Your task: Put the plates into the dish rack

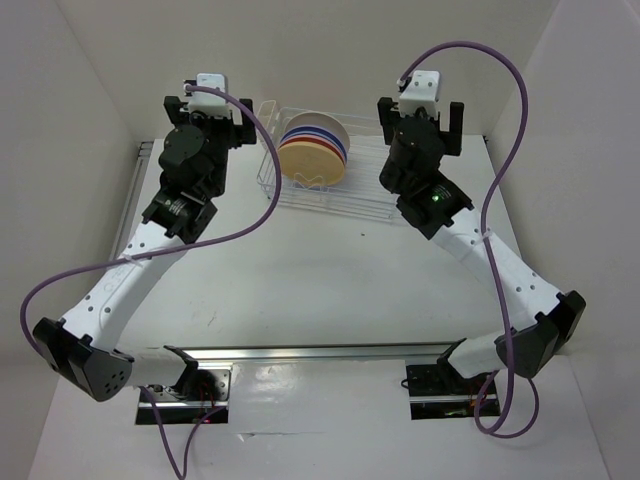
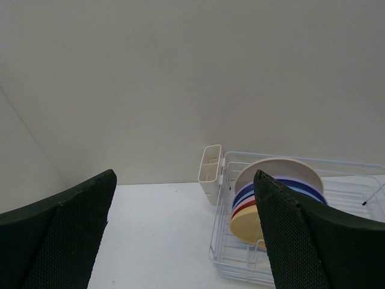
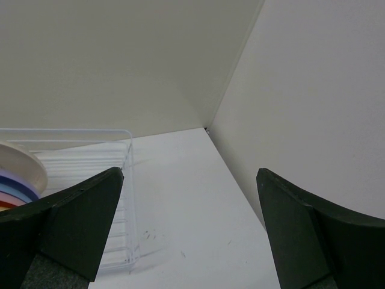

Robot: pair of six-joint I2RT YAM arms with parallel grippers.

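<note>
Ahead of our right pincer [image 3: 188, 177]: white tabletop [image 3: 180, 253], off-white back wall [image 3: 108, 60], side wall [image 3: 319, 90] to its right, even light.

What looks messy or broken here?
Nothing stands out. The plates stand on edge, packed together in the dish rack. Its cutlery holder is upright at one corner, and the left gripper and right gripper are open and empty.

Five plates [image 1: 313, 150] show bands of cream, purple, light blue, pink and yellow-orange against the white wire dish rack [image 1: 350, 200] and its white cutlery holder [image 2: 210, 171]. My left fingers [image 2: 66, 241] and right fingers [image 3: 78, 223] are black with a fine mesh weave. Purple cables [image 1: 275, 185] cross my white, black-jointed arms [image 1: 120, 290] above a white table [image 1: 330, 280].
</note>
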